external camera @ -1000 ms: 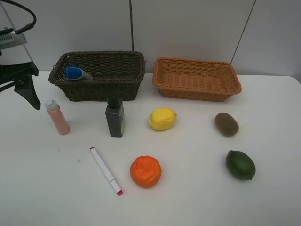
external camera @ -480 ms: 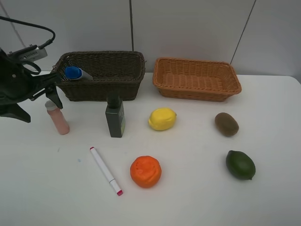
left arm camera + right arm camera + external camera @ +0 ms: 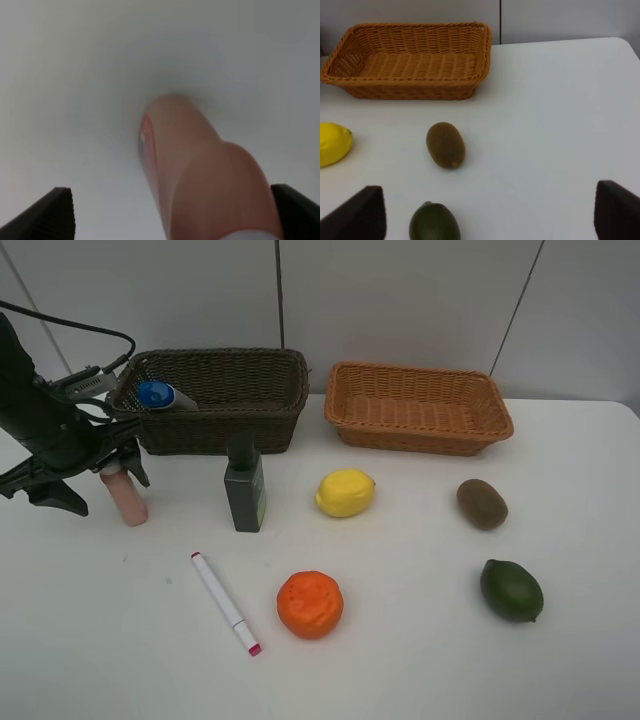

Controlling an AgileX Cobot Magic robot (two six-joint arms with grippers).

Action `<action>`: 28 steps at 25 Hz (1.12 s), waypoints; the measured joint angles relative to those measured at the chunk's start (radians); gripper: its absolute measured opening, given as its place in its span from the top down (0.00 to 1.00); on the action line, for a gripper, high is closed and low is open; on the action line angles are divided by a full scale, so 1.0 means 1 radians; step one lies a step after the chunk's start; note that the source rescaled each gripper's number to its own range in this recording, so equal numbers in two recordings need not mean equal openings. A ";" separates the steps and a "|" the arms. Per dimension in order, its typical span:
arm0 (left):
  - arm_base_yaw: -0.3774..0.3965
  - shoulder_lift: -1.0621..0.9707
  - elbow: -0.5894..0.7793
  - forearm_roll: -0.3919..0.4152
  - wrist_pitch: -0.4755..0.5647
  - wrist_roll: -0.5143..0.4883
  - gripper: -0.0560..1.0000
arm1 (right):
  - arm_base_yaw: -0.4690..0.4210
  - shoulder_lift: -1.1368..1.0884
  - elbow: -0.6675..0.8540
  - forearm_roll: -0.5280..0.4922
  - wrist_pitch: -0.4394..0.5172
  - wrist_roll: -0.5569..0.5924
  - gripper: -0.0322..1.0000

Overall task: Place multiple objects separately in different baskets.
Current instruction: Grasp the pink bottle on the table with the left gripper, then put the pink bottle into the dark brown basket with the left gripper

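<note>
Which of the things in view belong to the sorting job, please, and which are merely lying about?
Belong to the job: dark brown basket, orange-tan basket, blue-capped spray bottle, pink bottle, green pump bottle, marker, lemon, orange, kiwi, lime.
Just there: white table, wall.

No text can be read in any view.
- Dark green pump bottle (image 3: 245, 495): yellow-green label (image 3: 261, 498) down one side, print too small to make out.
- Small pink bottle (image 3: 200, 185): blue-and-red mark (image 3: 142, 142) on its side in the left wrist view, too blurred to read.
</note>
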 joint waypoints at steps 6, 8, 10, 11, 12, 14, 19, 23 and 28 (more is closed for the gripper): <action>0.000 0.000 0.000 -0.004 -0.005 -0.004 0.65 | 0.000 0.000 0.000 0.000 0.000 0.000 0.04; 0.000 0.000 0.000 -0.003 -0.005 -0.003 0.68 | 0.000 0.000 0.000 0.000 0.000 0.000 0.04; 0.000 0.000 0.000 -0.003 -0.005 0.009 0.68 | 0.000 0.000 0.000 0.000 0.000 0.000 0.04; 0.000 0.000 0.000 -0.003 -0.005 0.009 0.68 | 0.000 0.000 0.000 0.000 0.000 0.000 0.04; 0.000 0.000 0.000 -0.003 -0.004 0.015 0.68 | 0.000 0.000 0.000 0.000 0.000 0.000 0.04; 0.000 -0.015 -0.003 -0.008 0.039 0.042 0.68 | 0.000 0.000 0.000 0.000 0.000 0.000 0.04; 0.000 -0.108 -0.057 -0.052 0.184 0.139 0.68 | 0.000 0.000 0.000 0.000 0.000 0.000 0.04; 0.000 -0.172 -0.220 -0.212 0.332 0.308 0.68 | 0.000 0.000 0.000 0.000 0.000 0.000 0.04; -0.026 -0.114 -0.482 -0.318 0.386 0.393 0.68 | 0.000 0.000 0.000 0.000 0.000 0.000 0.04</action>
